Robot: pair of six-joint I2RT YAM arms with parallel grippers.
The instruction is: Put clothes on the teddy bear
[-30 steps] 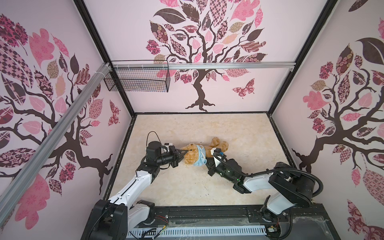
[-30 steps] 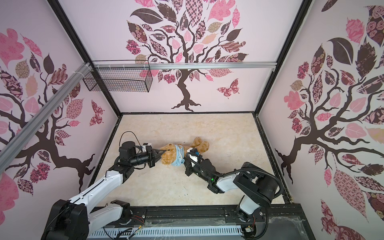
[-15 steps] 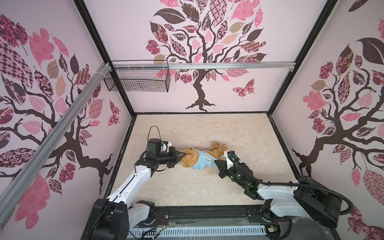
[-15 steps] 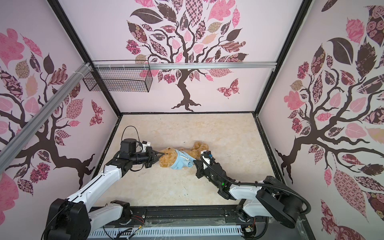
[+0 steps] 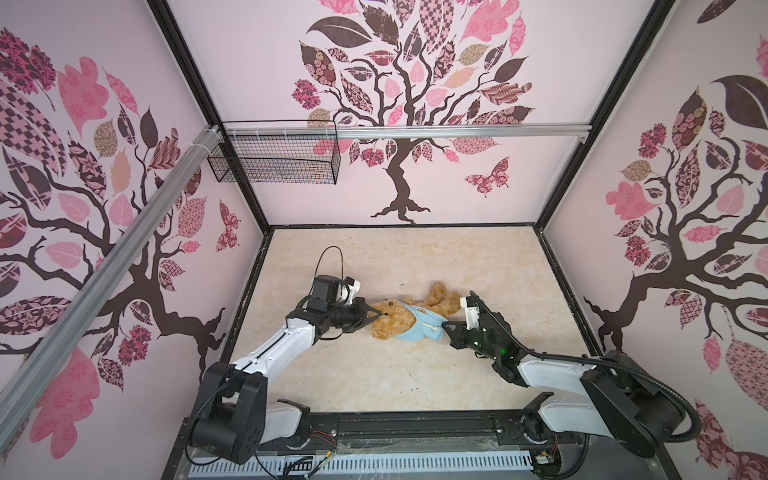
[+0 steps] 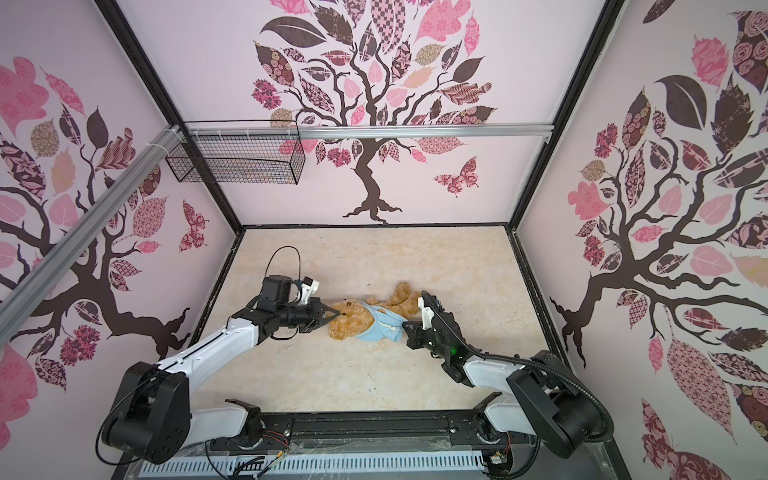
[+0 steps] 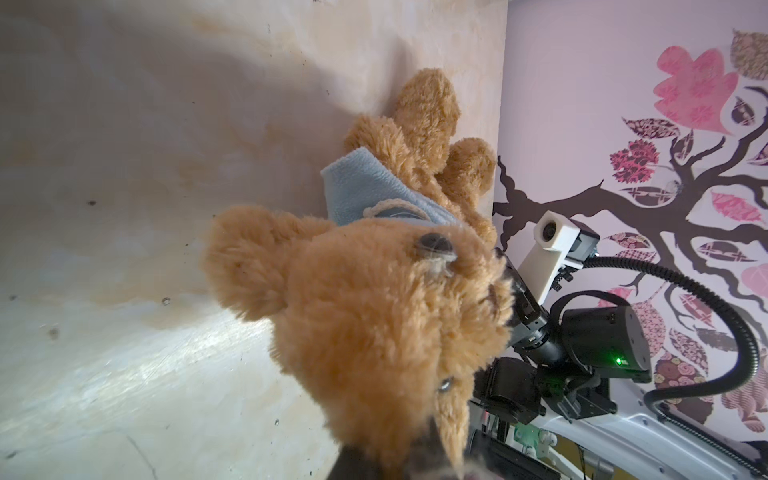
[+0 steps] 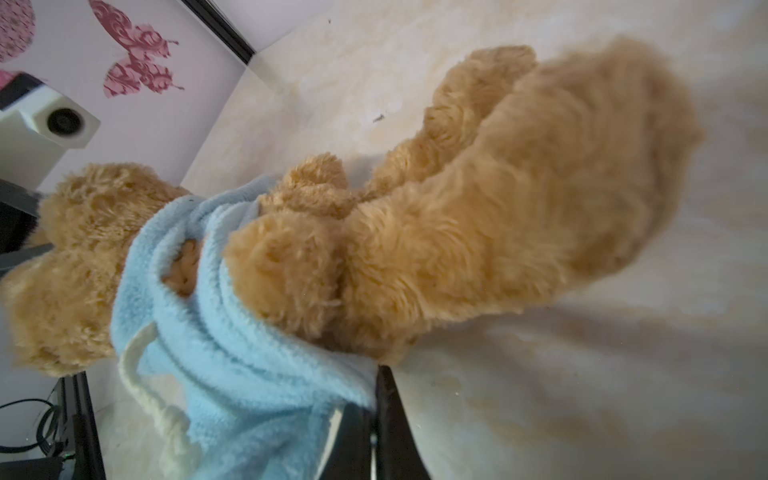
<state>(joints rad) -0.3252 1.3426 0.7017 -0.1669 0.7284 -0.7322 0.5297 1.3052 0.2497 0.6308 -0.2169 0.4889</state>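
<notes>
Cell is enclosed by pink walls (image 5: 415, 62) printed with tree decals, and an aluminium rail (image 5: 457, 131) is run across the back one. A beige marbled tabletop (image 5: 374, 374) is shown in both top views. Left arm (image 5: 274, 349) and right arm (image 5: 552, 370) are both stretched in toward mid-table, tool ends facing each other. A black wire basket (image 5: 274, 160) is hung from the rail at the back-left corner, well apart from the work. The teddy bear (image 5: 392, 324) is held head end up off the tabletop near the middle, between the two grippers. Its head is turned toward the left arm and its legs are angled toward the back right. A light-blue shirt (image 5: 422, 326) is bunched round the bear's chest and shoulders. Belly, rump and legs are left bare, as confirmed in the right wrist view on the bear (image 8: 498, 208) and shirt (image 8: 232, 374). The left gripper (image 5: 371, 314) is clamped narrow on fur at the top of the head, by an ear. In the left wrist view the tips are mostly hidden under the head (image 7: 374, 324). The right gripper (image 5: 446, 328) is pinched tight on the shirt's lower hem, with fabric drawn out toward it, away from the head. Same grip is shown close-up in the right wrist view (image 8: 372, 390). A cream cord (image 8: 141, 374) is seen trailing off the shirt; where it is attached cannot be told.
</notes>
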